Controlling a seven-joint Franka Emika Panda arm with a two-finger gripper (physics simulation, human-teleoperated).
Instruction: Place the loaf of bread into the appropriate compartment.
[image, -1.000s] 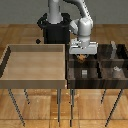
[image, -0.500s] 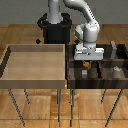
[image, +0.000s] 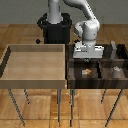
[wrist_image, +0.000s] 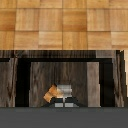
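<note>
Bread down in the bin, my pincer above it

My gripper (image: 89, 58) hangs over the dark bin (image: 80, 83), holding nothing; I cannot tell how wide the jaws stand. The loaf (image: 88, 72) lies in a front cell (image: 83, 76), touching the grey block (wrist_image: 65, 90). The light tray (image: 35, 79) stands beside the bin, on the exterior view's left

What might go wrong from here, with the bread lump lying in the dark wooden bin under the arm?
1. The tiny tan-brown loaf of bread seems to lie right against the small grey block in one cell of the dark streaked-wood divided bin, so any nudge could shift both.
2. The gripper hangs low over the bin, and a sideways move might clip a divider wall.
</note>
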